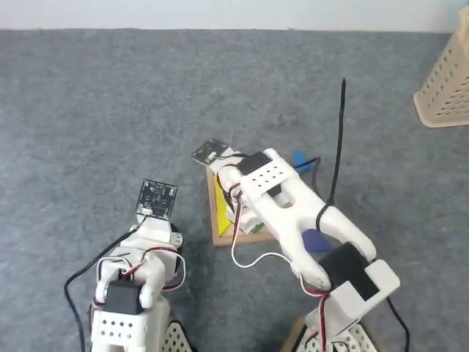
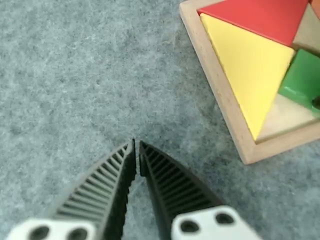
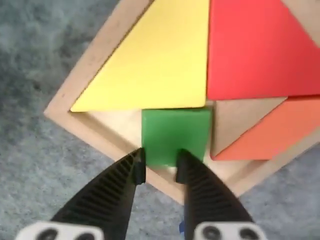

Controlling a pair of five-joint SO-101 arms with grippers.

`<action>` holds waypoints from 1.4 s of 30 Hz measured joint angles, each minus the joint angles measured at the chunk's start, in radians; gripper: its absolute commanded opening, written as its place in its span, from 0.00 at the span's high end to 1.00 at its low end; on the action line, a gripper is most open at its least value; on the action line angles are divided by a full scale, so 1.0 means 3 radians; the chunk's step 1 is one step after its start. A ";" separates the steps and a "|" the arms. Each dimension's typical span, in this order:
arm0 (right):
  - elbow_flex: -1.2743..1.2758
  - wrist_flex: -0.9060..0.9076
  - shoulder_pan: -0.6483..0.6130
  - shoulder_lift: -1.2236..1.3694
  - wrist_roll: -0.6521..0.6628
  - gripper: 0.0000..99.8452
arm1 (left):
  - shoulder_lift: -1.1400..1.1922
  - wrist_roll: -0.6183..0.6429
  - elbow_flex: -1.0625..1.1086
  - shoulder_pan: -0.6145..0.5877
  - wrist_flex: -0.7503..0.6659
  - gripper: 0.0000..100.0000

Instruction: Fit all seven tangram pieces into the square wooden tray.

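The square wooden tray [image 3: 89, 65] holds a yellow triangle [image 3: 160, 65], a red triangle [image 3: 255, 50], an orange triangle [image 3: 270, 135] and a green square [image 3: 175, 132], with bare wood showing between them. My right gripper [image 3: 160, 159] hovers over the green square's near edge, fingers a little apart and open, tips above the square's edge. In the high view the right arm [image 1: 282, 194] covers most of the tray [image 1: 214, 213]. A blue piece [image 1: 299, 160] and a purple piece [image 1: 316, 240] lie on the carpet beside that arm. My left gripper [image 2: 136, 146] is shut, low over the carpet, left of the tray [image 2: 215, 85].
Grey carpet covers the whole table. A cream perforated basket [image 1: 447, 81] stands at the far right. A black cable [image 1: 338, 139] rises behind the right arm. The left arm [image 1: 139, 271] sits at the front left, with open carpet beyond it.
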 measured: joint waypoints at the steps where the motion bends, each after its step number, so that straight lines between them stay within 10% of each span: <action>1: 0.0000 -0.0015 -0.0005 0.0000 0.0000 0.93 | 0.0000 0.0000 0.0000 0.0000 0.0000 0.99; 42: -0.0271 -0.0210 0.0455 0.0414 0.0005 0.93 | 0.0000 0.0000 0.0000 0.0005 0.0000 0.99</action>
